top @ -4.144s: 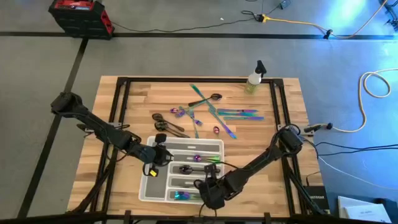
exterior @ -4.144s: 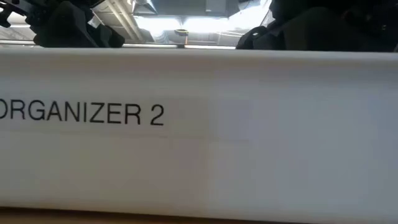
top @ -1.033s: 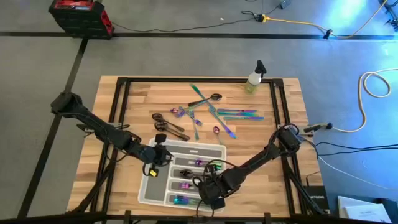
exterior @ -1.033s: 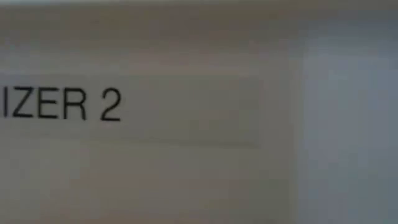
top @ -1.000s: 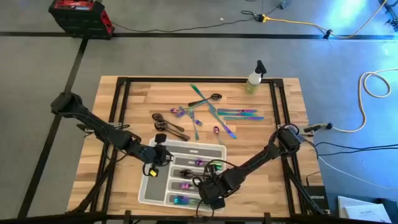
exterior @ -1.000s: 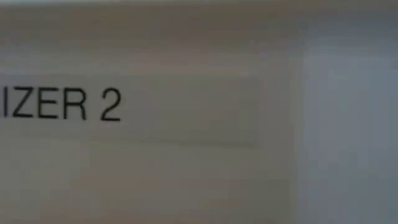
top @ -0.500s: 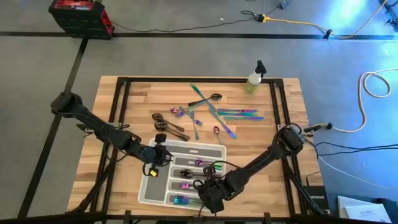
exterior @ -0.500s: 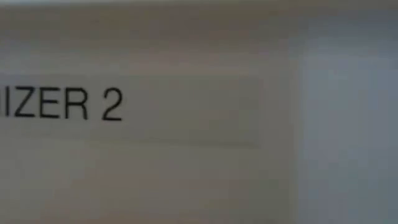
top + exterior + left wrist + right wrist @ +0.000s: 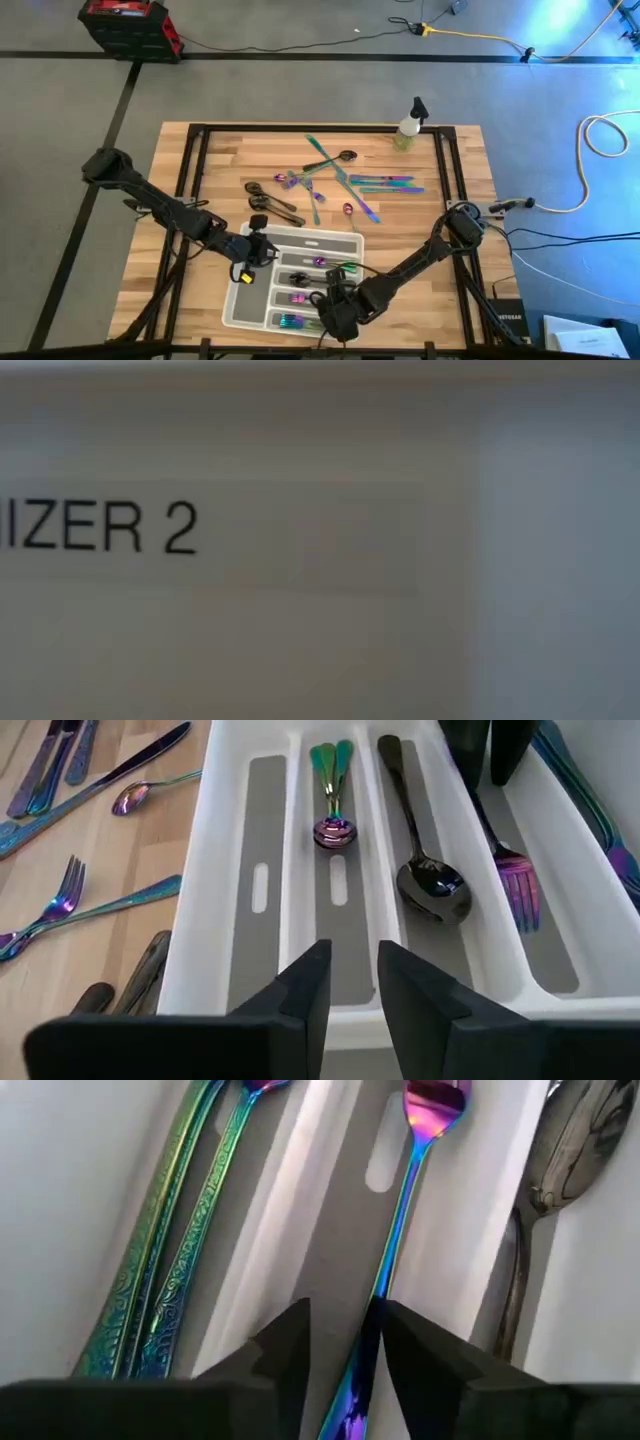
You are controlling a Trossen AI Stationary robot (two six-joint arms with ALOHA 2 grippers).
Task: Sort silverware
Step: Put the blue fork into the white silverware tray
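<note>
Label "IZER 2" read on the tray point(image 9: 300, 610) wall in the low view.
Since one second earlier we saw the right gripper point(image 9: 345, 1345) stay over the tray's near end, fingers parted around a fork point(image 9: 405, 1210) lying in its slot. The left gripper point(image 9: 350, 985), fingers slightly parted and empty, sat at the tray's left end. Beside the fork lay spoons point(image 9: 425, 870); loose silverware point(image 9: 340, 185) remained on the table point(image 9: 200, 210).

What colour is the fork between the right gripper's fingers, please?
Iridescent purple-pink shading to blue fork; right wrist view shows it best.
</note>
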